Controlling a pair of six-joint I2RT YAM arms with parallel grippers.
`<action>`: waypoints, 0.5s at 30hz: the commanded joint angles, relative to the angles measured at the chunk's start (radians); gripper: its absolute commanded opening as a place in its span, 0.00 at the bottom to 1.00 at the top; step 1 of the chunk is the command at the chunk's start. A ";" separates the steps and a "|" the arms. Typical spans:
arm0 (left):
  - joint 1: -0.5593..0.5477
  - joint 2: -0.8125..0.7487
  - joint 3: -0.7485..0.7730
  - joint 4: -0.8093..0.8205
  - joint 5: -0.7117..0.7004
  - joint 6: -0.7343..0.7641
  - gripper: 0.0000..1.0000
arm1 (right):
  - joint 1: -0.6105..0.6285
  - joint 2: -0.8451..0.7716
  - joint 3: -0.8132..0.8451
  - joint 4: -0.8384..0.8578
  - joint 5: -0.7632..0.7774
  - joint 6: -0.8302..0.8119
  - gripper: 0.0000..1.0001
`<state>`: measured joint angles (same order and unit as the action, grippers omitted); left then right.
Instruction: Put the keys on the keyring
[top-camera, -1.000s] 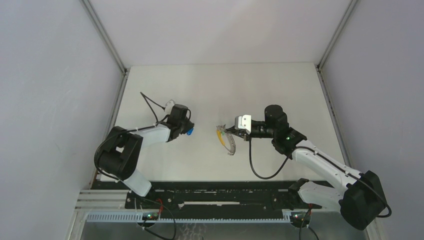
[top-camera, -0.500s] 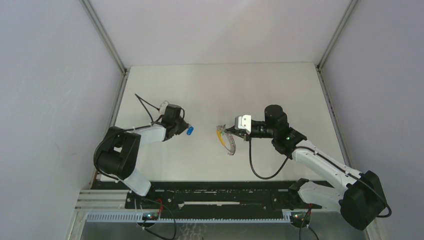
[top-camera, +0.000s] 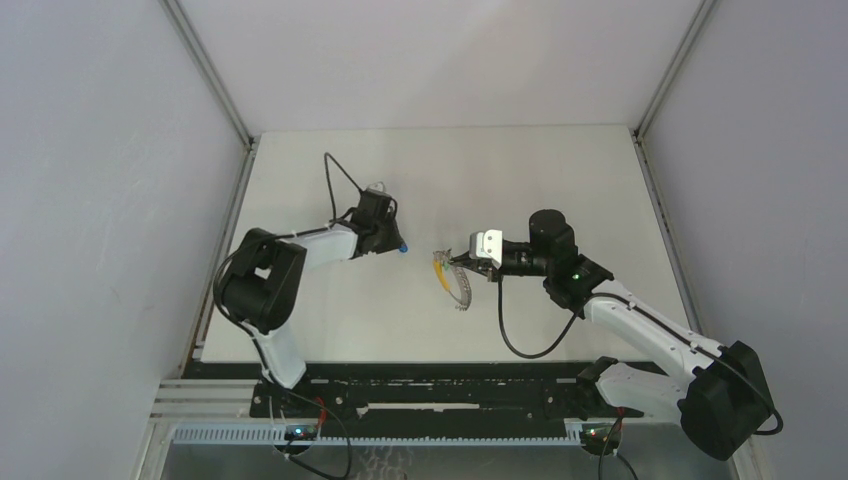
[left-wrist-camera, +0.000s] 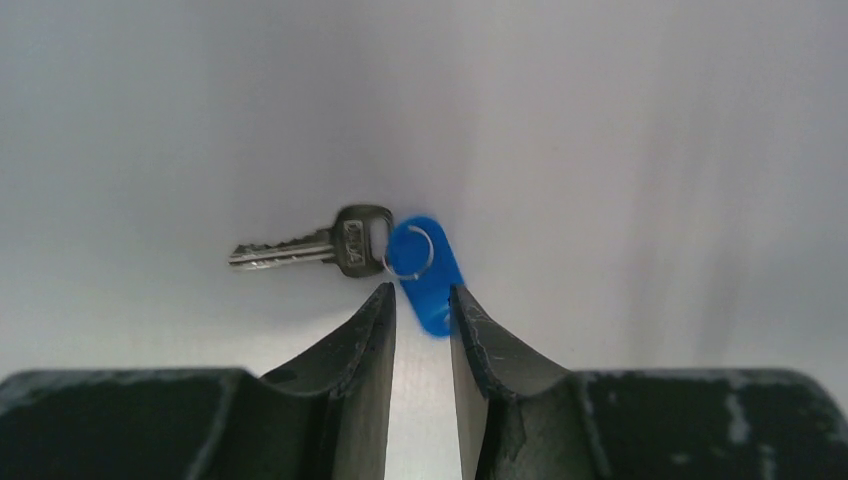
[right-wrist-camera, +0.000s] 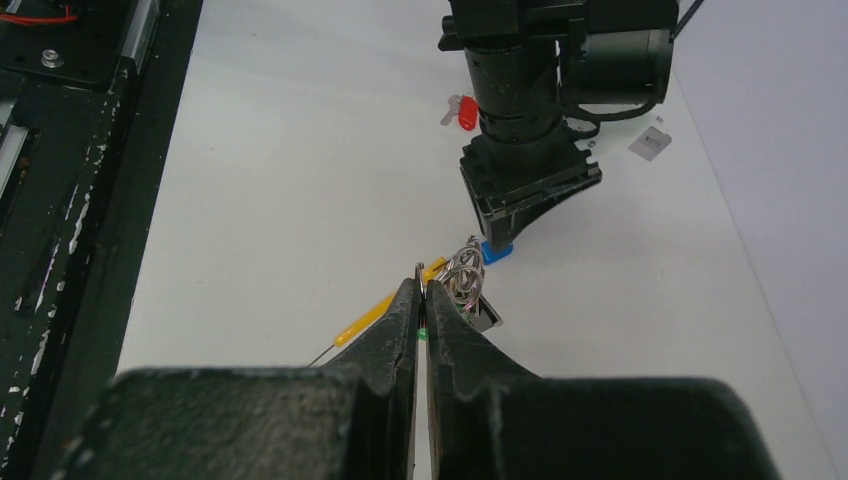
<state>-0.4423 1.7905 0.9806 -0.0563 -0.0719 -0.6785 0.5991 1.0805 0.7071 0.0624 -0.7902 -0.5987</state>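
A silver key with a blue head (left-wrist-camera: 425, 275) and a small split ring points left in the left wrist view. The lower end of its blue head sits between the fingertips of my left gripper (left-wrist-camera: 422, 292), which is narrowly shut on it, left of centre over the table (top-camera: 395, 240). The red-headed key (right-wrist-camera: 465, 112) lies on the table behind the left arm. My right gripper (right-wrist-camera: 421, 272) is shut on the thin wire of the keyring (right-wrist-camera: 464, 275). Its yellow tab (right-wrist-camera: 380, 312) hangs left, and the bead chain (top-camera: 460, 295) trails toward me.
A small white tag (right-wrist-camera: 650, 143) lies on the table beyond the left arm. The left arm's black cable (top-camera: 335, 175) loops above it. Grey walls close in both sides. A black rail (top-camera: 440, 385) runs along the near edge.
My left arm swung up and to the right, carrying the blue key closer to the keyring. The right arm and the keyring stayed put.
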 joint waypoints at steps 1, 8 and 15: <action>-0.035 -0.039 0.048 -0.032 0.011 0.191 0.32 | 0.005 -0.027 0.000 0.035 0.002 -0.011 0.00; -0.073 -0.110 0.009 -0.098 -0.122 0.179 0.37 | 0.007 -0.028 0.000 0.035 0.001 -0.011 0.00; -0.086 -0.074 0.079 -0.113 -0.191 0.258 0.48 | 0.009 -0.033 0.000 0.029 0.009 -0.013 0.00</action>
<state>-0.5232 1.7096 0.9855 -0.1566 -0.2035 -0.5053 0.6029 1.0782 0.7071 0.0586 -0.7860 -0.5991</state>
